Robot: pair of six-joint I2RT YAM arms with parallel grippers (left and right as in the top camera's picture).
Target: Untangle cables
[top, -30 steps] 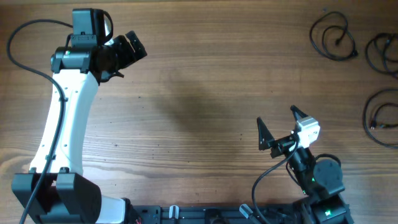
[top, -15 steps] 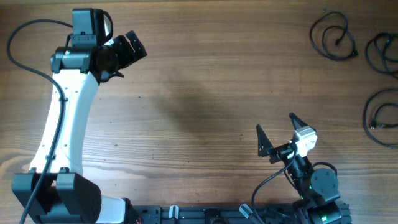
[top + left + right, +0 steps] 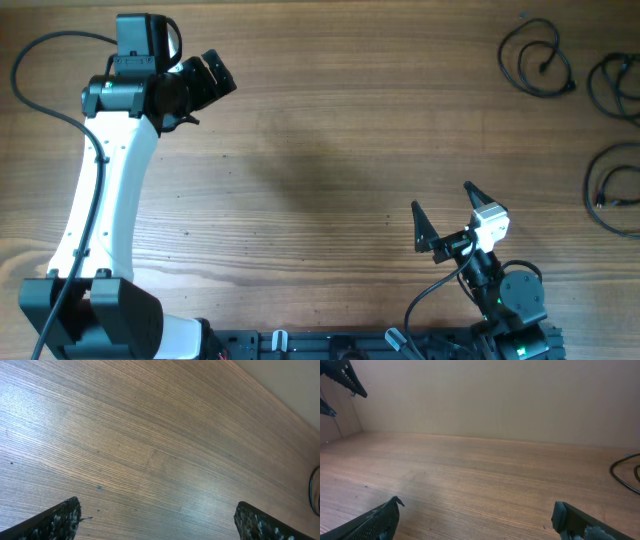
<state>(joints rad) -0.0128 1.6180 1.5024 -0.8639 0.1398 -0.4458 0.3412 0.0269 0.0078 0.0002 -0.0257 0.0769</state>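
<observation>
Left claw (image 3: pixel 224 73) hangs wide open and empty over the far-left bench (image 3: pixel 330 130). Right claw (image 3: pixel 443 197), just as wide and empty, sits near the front edge. The cables (image 3: pixel 545 66) lie far right as separate loops, apparently untangled. Any further tidying suits the right claw, pinching a single strand.

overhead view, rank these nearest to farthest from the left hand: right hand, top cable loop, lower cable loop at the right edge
From the left hand:
1. right hand, low and right of centre, open and empty.
2. top cable loop, far corner on the right side.
3. lower cable loop, at the right edge, partly cut off by the frame.
</observation>
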